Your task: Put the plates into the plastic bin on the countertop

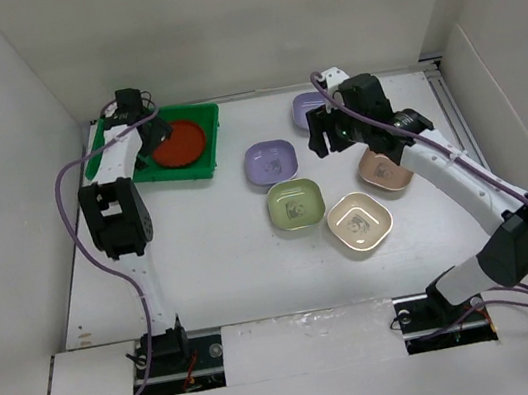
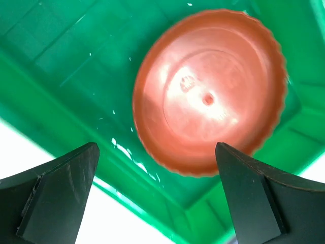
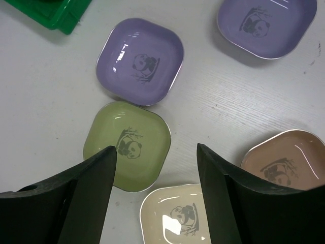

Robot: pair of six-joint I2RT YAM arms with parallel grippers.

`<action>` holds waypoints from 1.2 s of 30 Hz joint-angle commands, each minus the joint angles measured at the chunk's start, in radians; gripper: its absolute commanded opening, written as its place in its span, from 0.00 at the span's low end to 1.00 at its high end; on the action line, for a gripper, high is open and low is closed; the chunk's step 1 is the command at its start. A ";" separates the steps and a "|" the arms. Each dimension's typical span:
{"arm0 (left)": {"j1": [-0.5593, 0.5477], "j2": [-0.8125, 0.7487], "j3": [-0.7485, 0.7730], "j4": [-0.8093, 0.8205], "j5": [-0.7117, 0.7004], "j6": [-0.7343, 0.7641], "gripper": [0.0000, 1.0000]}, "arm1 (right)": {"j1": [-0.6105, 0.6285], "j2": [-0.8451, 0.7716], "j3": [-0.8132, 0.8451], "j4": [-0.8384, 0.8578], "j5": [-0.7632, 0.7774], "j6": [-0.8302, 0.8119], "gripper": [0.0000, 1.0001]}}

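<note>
1. While your left pincer (image 2: 156,148) hangs wide open and empty over the green plastic bin (image 2: 61,66), a round red plate (image 2: 208,96) lies flat inside that bin. You cannot tell whether a second red one sits beneath it.
2. Your right pincer (image 3: 156,150) is also spread wide and holds nothing. It hovers above the loose plates, with the pale green plate (image 3: 127,137) showing just beside its left finger.
3. Five rounded-square plates lie on the tabletop (image 1: 213,257), all outside the bin:
   - the pale green plate
   - a lavender plate (image 3: 139,61) nearest the bin's corner
   - a second lavender plate (image 3: 266,23) farther right
   - a cream plate (image 3: 175,213)
   - a tan-pink plate (image 3: 284,162)
4. The step in hand looks like fetching the next plate. The plates lie flat, so you probably need to lower the left pincer over one raised rim, pinch it, then carry the plate left to the bin. The left arm would need to move right first.
5. You can read no writing anywhere. Each square plate bears a printed panda. The red plate has a small moulded mark near its centre, too blurred to make out.
</note>
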 commanded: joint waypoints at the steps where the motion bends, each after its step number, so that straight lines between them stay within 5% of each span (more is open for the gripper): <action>1: -0.043 -0.208 -0.025 0.028 -0.061 0.012 1.00 | 0.002 -0.014 -0.005 0.051 0.011 -0.004 0.70; 10: -0.247 -0.465 -0.183 0.090 -0.048 0.077 1.00 | 0.050 -0.022 -0.070 0.069 0.110 0.060 0.72; 15: -0.445 -0.621 -0.507 0.195 -0.082 0.065 1.00 | 0.073 -0.167 -0.101 0.033 0.250 0.148 0.74; 19: -0.670 -0.603 -0.593 0.231 -0.136 0.055 0.98 | 0.073 -0.292 -0.126 0.022 0.275 0.159 0.77; 23: -0.767 -0.485 -0.570 0.189 -0.212 0.032 0.95 | 0.082 -0.370 -0.126 -0.019 0.275 0.159 0.77; 31: -0.801 -0.378 -0.597 0.177 -0.249 -0.043 0.88 | 0.082 -0.432 -0.126 -0.050 0.275 0.148 0.78; 36: -0.801 -0.330 -0.666 0.209 -0.249 -0.066 0.73 | 0.082 -0.450 -0.135 -0.050 0.266 0.139 0.78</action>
